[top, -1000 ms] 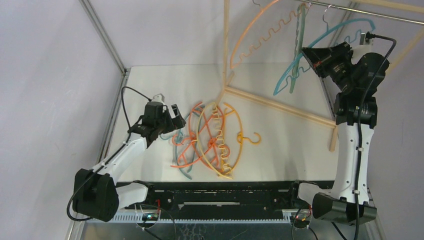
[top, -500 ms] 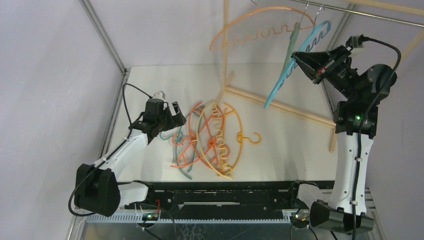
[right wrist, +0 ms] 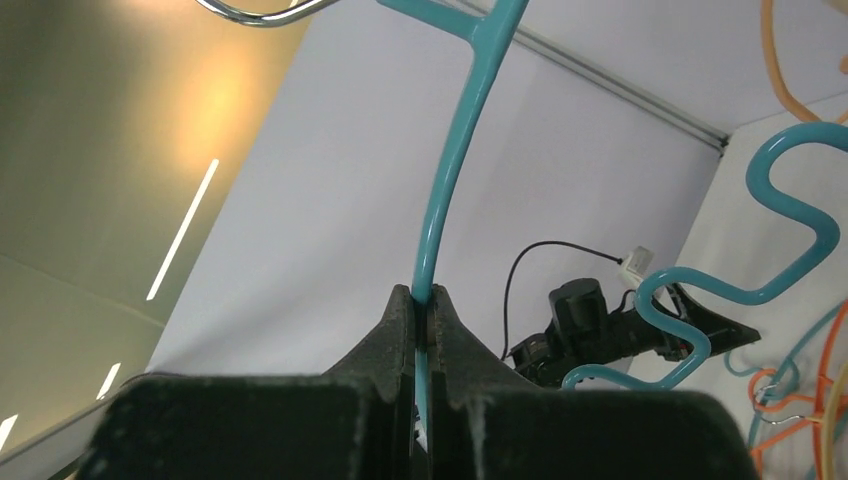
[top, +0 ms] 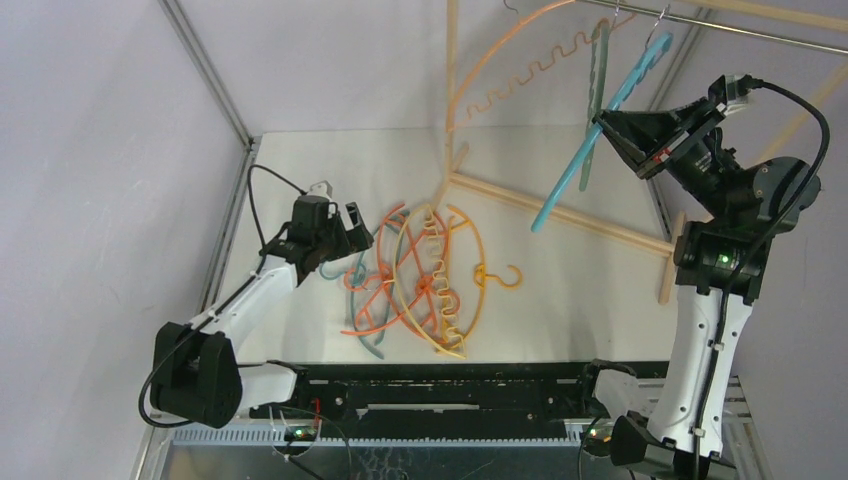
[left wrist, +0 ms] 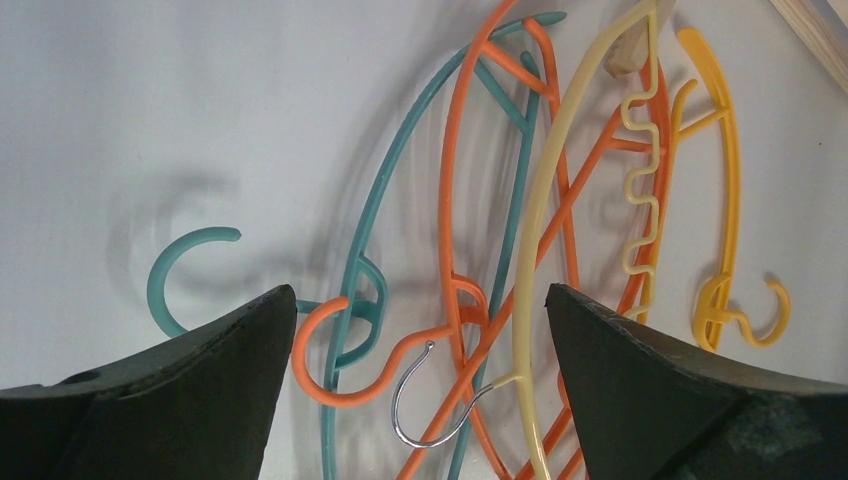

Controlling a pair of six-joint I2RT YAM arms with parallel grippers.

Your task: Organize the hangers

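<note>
A pile of hangers (top: 425, 290) lies on the table (top: 570, 290), bare surface rightward. Left pincer (top: 345, 238) hovers wide at its left edge; right pincer (top: 603, 125) clamps a teal hanger (top: 560, 190) slanting up-right toward the rail (top: 760, 31).

Pale wooden rack poles (top: 600, 226) on white table (top: 560, 300)

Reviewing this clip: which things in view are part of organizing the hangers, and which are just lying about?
Part of the job:
- pile of hangers on the table
- blue hanger, clamped in the right gripper
- peach hanger and green hanger, hanging up top
- left gripper, open over the pile

Only fixtures:
- wooden rack poles
- metal rail
- the table itself
</note>
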